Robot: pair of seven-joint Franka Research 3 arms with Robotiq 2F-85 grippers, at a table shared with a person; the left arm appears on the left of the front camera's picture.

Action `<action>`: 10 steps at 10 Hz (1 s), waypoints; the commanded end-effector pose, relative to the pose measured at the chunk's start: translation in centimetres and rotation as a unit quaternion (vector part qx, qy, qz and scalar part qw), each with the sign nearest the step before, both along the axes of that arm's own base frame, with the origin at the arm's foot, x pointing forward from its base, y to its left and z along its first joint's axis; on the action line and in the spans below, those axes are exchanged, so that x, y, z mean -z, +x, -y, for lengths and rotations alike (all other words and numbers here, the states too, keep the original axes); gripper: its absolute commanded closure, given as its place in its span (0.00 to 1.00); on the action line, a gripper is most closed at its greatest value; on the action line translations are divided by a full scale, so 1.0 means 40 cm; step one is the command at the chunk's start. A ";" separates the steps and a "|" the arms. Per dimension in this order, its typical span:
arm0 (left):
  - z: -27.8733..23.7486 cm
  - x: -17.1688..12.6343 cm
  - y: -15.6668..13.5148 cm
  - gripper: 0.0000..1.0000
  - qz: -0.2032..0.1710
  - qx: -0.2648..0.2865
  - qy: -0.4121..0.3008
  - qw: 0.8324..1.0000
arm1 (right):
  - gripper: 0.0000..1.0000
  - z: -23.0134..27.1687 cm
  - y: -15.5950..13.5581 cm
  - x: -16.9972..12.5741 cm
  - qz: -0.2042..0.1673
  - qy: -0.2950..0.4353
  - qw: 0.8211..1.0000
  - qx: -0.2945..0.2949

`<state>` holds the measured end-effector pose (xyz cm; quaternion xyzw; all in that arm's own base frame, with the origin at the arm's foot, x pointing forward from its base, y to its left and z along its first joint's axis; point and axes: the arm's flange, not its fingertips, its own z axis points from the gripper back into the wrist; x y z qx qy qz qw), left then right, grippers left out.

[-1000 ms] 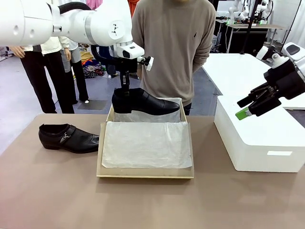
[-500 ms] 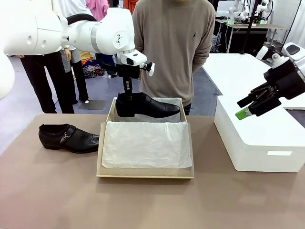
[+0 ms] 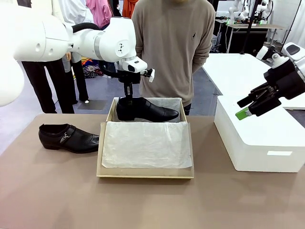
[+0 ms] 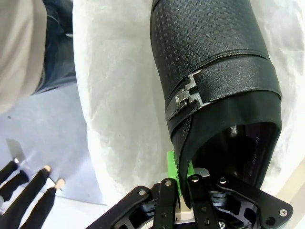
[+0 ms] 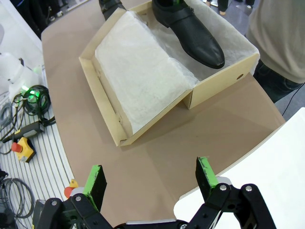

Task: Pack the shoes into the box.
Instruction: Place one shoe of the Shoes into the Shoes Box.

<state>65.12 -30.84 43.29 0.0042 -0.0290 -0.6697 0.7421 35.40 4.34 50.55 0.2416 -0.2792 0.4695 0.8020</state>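
Left pincer (image 3: 127, 97) clamps shoe (image 3: 148, 110) inside box (image 3: 99, 157)

The box (image 3: 145, 172) sits at the middle of the table (image 3: 143, 205), with one shoe (image 3: 145, 109) in its far half. The other shoe (image 3: 66, 137) lies on the table left of the box. A larger box (image 3: 257, 143) stands to the right, and a person (image 3: 174, 47) stands behind.

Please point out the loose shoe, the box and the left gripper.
loose shoe (image 3: 65, 136), front view, buckle strap.
box (image 5: 224, 78), right wrist view, outer side wall.
left gripper (image 4: 183, 179), left wrist view, between fingertips.
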 end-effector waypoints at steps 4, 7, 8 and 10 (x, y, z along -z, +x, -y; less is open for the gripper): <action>0.006 0.044 0.019 1.00 -0.002 -0.016 0.015 1.000 | 0.00 0.001 0.007 0.002 0.010 0.012 1.000 -0.010; 0.005 0.071 0.021 1.00 -0.010 -0.019 0.016 1.000 | 0.00 0.001 0.007 0.002 0.010 0.012 1.000 -0.010; 0.003 0.077 0.022 1.00 -0.010 -0.017 0.014 1.000 | 0.00 0.001 0.007 0.002 0.010 0.012 1.000 -0.010; 0.002 0.082 0.024 0.82 -0.006 -0.015 0.017 1.000 | 0.00 0.001 0.007 0.002 0.010 0.012 1.000 -0.010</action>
